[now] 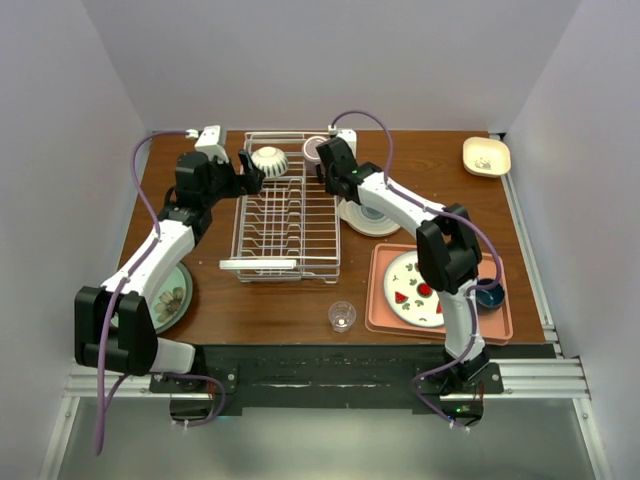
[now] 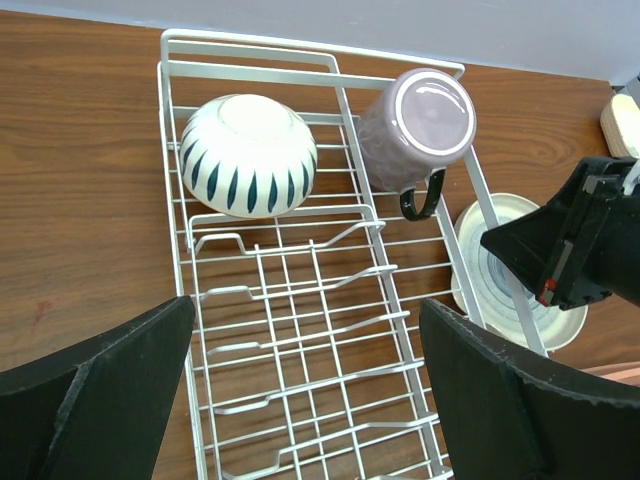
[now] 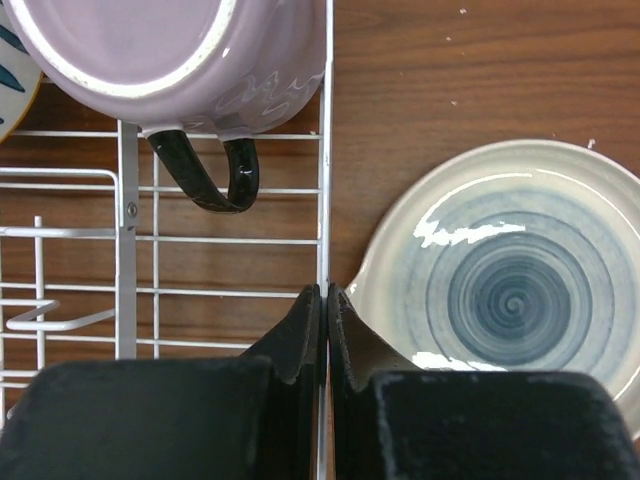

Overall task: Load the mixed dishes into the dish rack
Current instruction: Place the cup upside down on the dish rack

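The white wire dish rack stands mid-table. An upturned white bowl with dark stripes and an upturned purple cup with a dark handle sit at its far end. My left gripper hovers open and empty over the rack's slots, the bowl and cup ahead of it. My right gripper is shut on the rack's right rim wire, fingertips meeting just below the cup. A cream plate with a blue-ringed centre lies right of the rail.
A small clear glass stands near the front edge. A salmon tray at the right holds a patterned plate and a dark blue bowl. A pale green plate lies front left, a cream dish back right.
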`<action>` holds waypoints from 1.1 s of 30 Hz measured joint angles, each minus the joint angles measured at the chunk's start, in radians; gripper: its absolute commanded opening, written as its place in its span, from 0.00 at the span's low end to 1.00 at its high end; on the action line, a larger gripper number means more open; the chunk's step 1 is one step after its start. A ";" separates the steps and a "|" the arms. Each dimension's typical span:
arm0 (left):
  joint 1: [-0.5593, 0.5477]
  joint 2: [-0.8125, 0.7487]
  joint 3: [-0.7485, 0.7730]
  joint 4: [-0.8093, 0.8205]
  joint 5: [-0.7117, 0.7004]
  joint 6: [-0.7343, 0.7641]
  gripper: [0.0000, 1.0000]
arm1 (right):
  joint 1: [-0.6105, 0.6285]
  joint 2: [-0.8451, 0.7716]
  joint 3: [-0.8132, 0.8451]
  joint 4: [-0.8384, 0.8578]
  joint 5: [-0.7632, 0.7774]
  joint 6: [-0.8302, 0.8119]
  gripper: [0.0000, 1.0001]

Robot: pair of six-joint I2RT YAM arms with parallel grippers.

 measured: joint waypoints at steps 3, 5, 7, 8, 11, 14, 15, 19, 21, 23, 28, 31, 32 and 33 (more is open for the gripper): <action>0.000 0.000 0.006 -0.006 -0.003 0.007 1.00 | 0.000 0.016 0.023 -0.002 -0.007 -0.008 0.05; 0.000 0.000 0.009 -0.008 -0.003 0.009 1.00 | 0.000 0.016 0.023 -0.002 -0.007 -0.008 0.19; 0.000 0.000 0.010 -0.008 -0.003 0.011 1.00 | 0.000 0.012 0.013 0.008 -0.008 -0.003 0.34; 0.000 0.000 0.010 -0.011 -0.003 0.013 1.00 | 0.000 0.006 0.001 0.018 -0.011 0.002 0.37; 0.000 -0.003 0.011 -0.021 -0.003 0.014 1.00 | 0.004 -0.027 -0.044 0.018 -0.010 0.004 0.51; 0.000 -0.016 0.011 -0.032 -0.003 0.014 1.00 | 0.008 -0.081 -0.068 0.012 -0.010 0.004 0.61; 0.000 -0.023 0.011 -0.033 -0.003 0.014 1.00 | 0.008 -0.101 -0.071 0.011 -0.010 0.004 0.66; 0.000 -0.061 0.011 -0.046 -0.018 0.014 1.00 | 0.008 -0.245 -0.124 0.023 -0.011 0.007 0.70; 0.000 -0.082 0.011 -0.048 -0.025 0.013 1.00 | 0.008 -0.345 -0.184 0.029 -0.008 0.009 0.74; 0.000 -0.111 0.010 -0.050 -0.032 0.013 1.00 | 0.008 -0.453 -0.260 0.029 -0.003 0.010 0.78; 0.000 -0.232 -0.063 -0.026 -0.071 -0.017 1.00 | 0.008 -0.719 -0.531 0.029 -0.002 0.011 0.79; 0.000 -0.304 -0.103 -0.013 -0.084 -0.028 1.00 | 0.007 -0.840 -0.687 0.012 -0.044 0.010 0.77; 0.000 -0.323 -0.108 -0.011 -0.087 -0.032 1.00 | 0.007 -0.872 -0.737 0.001 -0.069 0.008 0.74; 0.000 -0.336 -0.109 -0.008 -0.090 -0.037 1.00 | 0.007 -0.898 -0.779 -0.004 -0.101 0.005 0.74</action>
